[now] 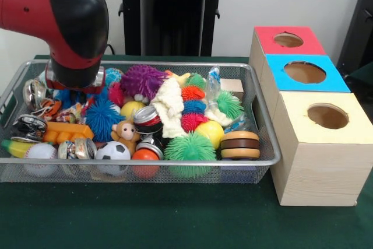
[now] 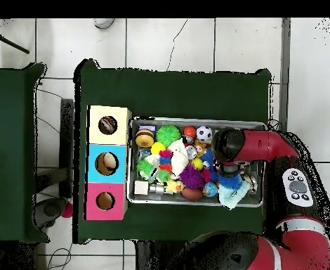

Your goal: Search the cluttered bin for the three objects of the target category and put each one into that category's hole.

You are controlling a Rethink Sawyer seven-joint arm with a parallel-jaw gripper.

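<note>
Dark green cloth over the whole table, white wall behind. Nearest in the front view, at right: a pale wood-grain box with the yellow-surround hole on top, touching the right end of the wire mesh basket. Behind it, a blue-surround hole, then a red-surround hole farthest back. Seen from overhead, something round inside each of the three openings. Along the basket's near edge, left to right: a baseball, a small soccer ball, an orange ball, a big green spiky ball and a stacked brown-and-yellow ring toy. Mid-basket: a brown teddy, a blue spiky ball, a yellow ball and a cream knitted cloth. Farther back: a purple spiky ball and a wooden block in the far right corner. At the far left, beside the arm: a knotted orange, black and white rope toy, lying in the clutter. Above the basket's left end, reaching down into the toys: the red and black arm. Gripper hidden under the wrist in both views; cannot tell whether apart, together or clamped on anything.
</note>
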